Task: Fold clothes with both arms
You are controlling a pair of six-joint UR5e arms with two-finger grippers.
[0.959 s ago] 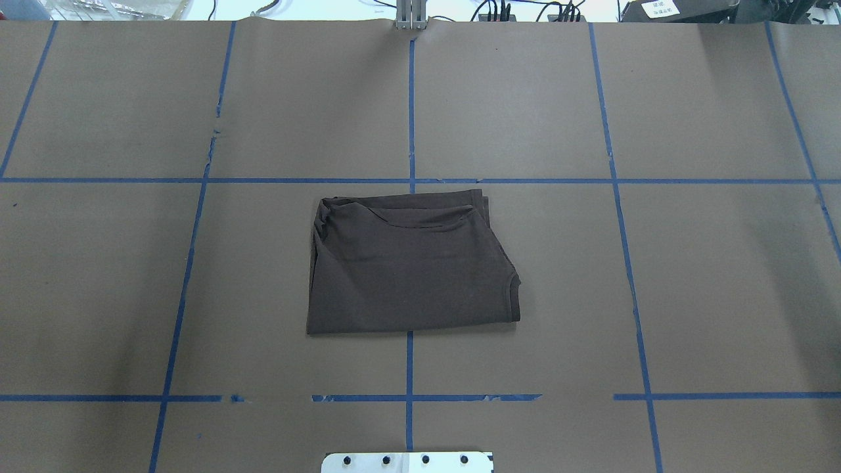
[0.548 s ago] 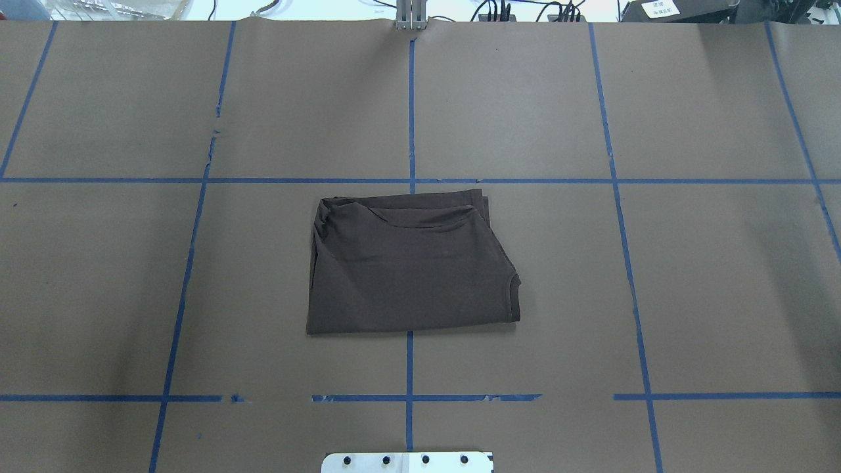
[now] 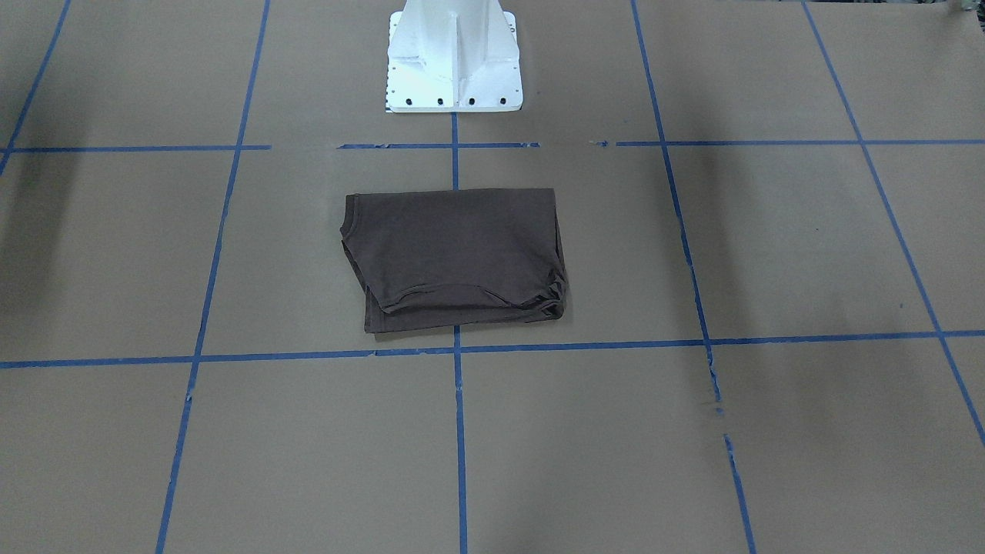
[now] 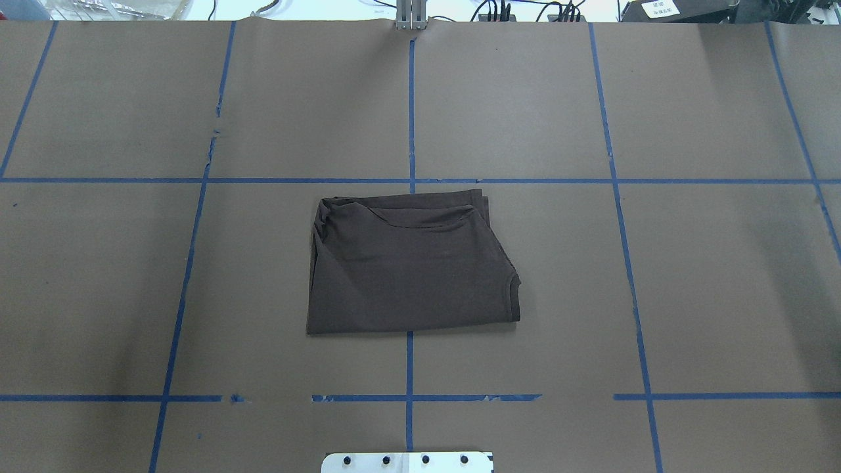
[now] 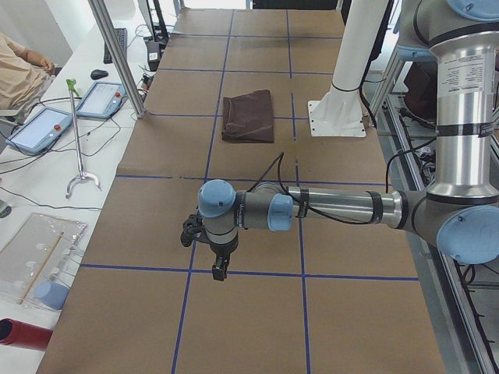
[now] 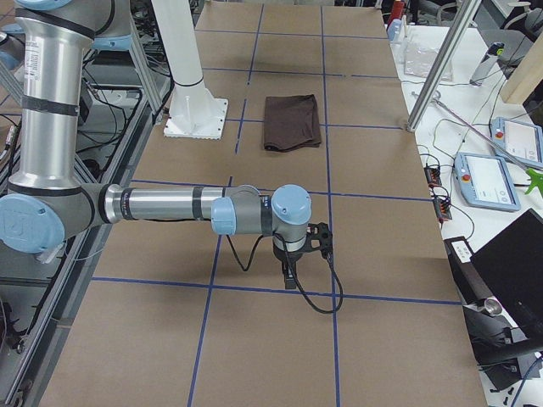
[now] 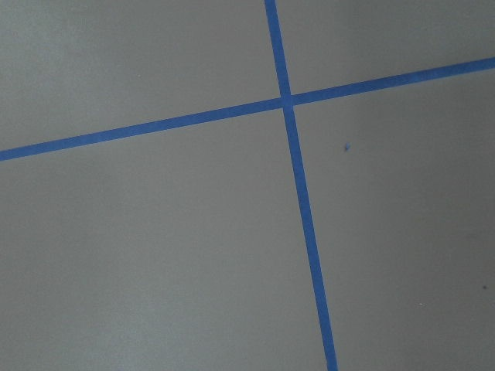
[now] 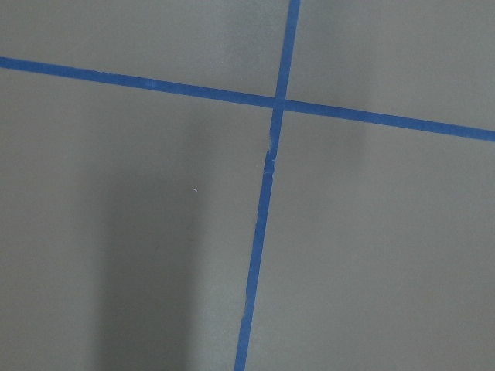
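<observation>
The clothes (image 4: pixel 407 269) are one dark brown T-shirt, folded into a compact rectangle at the middle of the brown-paper table; it also shows in the front view (image 3: pixel 454 254) and both side views (image 5: pixel 248 115) (image 6: pixel 292 121). Neither arm is near it. The left arm's gripper (image 5: pixel 221 269) hangs low over bare paper far out at the table's left end. At the opposite end the right gripper (image 6: pixel 290 278) hangs the same way. Whether either is open or shut I cannot tell. Both wrist views show only paper and blue tape.
The white base pedestal (image 3: pixel 454 54) stands just behind the shirt on the robot's side. Blue tape lines (image 4: pixel 410 105) grid the paper. Side benches hold control pendants (image 5: pixel 47 125) (image 6: pixel 488 178), cables and a red cylinder (image 5: pixel 23 333). A person's sleeve (image 5: pixel 15 70) shows at the left bench.
</observation>
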